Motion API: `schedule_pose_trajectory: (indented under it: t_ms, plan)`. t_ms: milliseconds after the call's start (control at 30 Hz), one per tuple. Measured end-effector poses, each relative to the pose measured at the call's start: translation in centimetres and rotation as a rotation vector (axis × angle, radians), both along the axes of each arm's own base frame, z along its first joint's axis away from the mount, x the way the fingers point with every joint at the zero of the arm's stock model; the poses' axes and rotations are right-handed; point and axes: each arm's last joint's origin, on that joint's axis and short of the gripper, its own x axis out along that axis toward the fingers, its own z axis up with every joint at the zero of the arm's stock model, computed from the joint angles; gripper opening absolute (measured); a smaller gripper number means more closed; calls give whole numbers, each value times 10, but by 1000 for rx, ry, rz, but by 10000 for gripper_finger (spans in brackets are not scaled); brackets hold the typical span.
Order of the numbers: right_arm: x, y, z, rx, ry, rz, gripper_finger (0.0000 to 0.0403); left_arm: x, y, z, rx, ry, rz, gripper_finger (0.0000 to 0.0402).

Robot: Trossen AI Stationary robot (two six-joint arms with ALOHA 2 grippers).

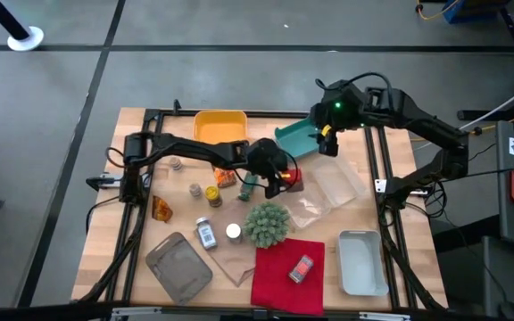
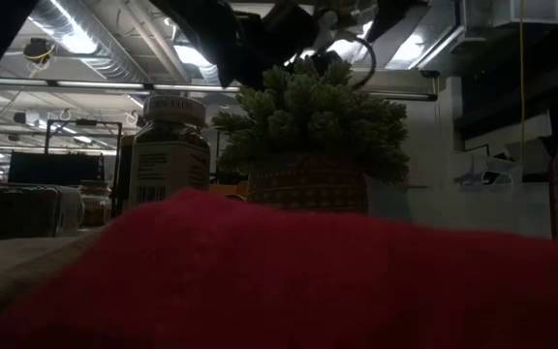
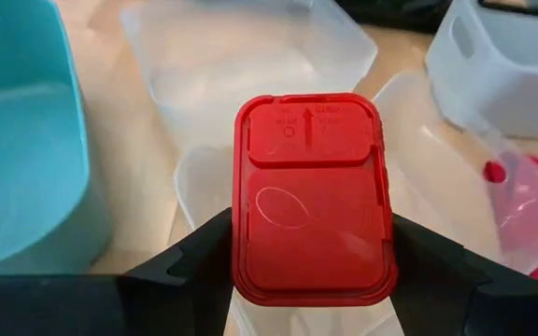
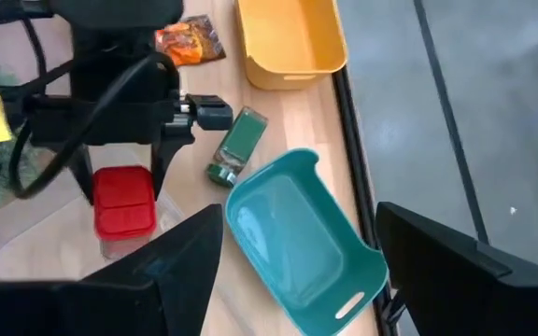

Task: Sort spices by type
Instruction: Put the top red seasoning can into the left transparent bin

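My left gripper reaches to the table's middle and is shut on a red-lidded tin, which the right wrist view also shows. My right gripper is open above the teal bin, well clear of it. A green jar lies on its side between the tin and the yellow bin. A yellow jar, orange foil packets, a white-capped jar and small brown discs sit on the left half. Another red tin lies on the red cloth. My left gripper pinches the red tin between its two fingers, one on each long side just below the lid's rim. The fingers point down at a slant. The tin stands upright over a clear plastic tray; whether it is lifted off it, I cannot tell.
Clear plastic trays lie right of the tin, and a white bin sits at the near right. The spiky green plant ball stands just near of my left gripper. A grey mesh tray lies at the near left.
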Motion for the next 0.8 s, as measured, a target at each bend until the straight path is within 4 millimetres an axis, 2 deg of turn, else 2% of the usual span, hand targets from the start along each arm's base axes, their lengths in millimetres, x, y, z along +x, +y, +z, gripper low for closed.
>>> schedule_pose_trajectory:
  t_ms: [167,333,600,800]
  plan:
    - [3,-1,-15,15,49,1,280,4,1,-17,-5,34,-2,209]
    - [5,-2,-29,30,96,1,280,7,1,-24,-2,36,-3,216]
    - [10,-3,-42,35,110,1,280,7,-3,-24,19,40,-26,216]
    - [11,-3,-44,35,111,1,280,8,-10,-24,57,36,-66,216]
